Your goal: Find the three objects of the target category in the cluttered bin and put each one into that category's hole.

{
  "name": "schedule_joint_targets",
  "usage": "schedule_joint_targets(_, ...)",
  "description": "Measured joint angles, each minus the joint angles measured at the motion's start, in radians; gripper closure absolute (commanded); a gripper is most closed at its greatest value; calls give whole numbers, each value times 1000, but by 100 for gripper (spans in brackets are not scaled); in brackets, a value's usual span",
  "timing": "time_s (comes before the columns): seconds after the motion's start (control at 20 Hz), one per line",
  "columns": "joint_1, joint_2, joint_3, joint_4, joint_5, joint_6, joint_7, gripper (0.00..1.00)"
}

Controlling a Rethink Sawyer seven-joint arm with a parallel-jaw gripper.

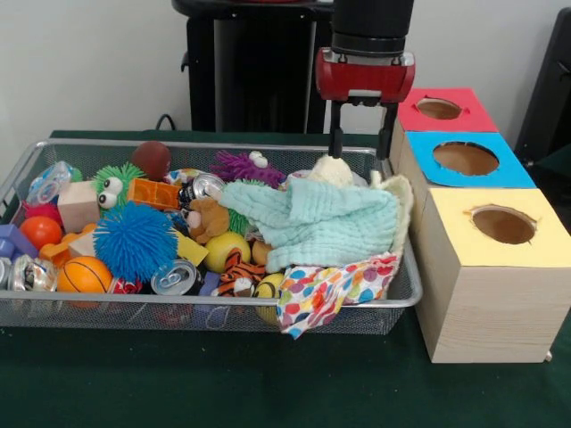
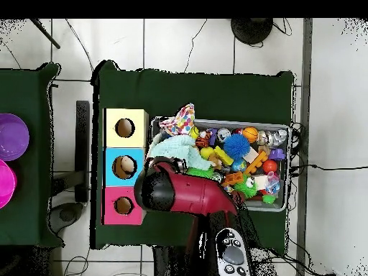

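My gripper [image 1: 363,150] hangs open and empty over the far right corner of the wire bin [image 1: 406,299], just above a cream plush [image 1: 332,169]. A mint cloth [image 1: 312,218] and a polka-dot cloth [image 1: 330,290] cover the bin's right end. The rest of the bin holds a blue spiky ball [image 1: 134,239], a small basketball [image 1: 83,275], cans [image 1: 174,278], a tiger plush [image 1: 236,272], a brown bear [image 1: 207,218] and several other toys. In the overhead view the red arm [image 2: 183,194] hides the gripper over the bin's corner.
Three wooden boxes with holes stand in a row right of the bin: red top [image 1: 443,109], blue top [image 1: 466,159], yellow top [image 1: 502,223]. From above, something pale shows in the blue box's hole [image 2: 127,167]. Purple and pink bowls [image 2: 8,136] sit on another table.
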Motion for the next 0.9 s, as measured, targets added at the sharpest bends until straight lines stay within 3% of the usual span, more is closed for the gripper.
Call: schedule_joint_targets(0.9, -68, -17, -1, 5, 2, -36, 0, 0)
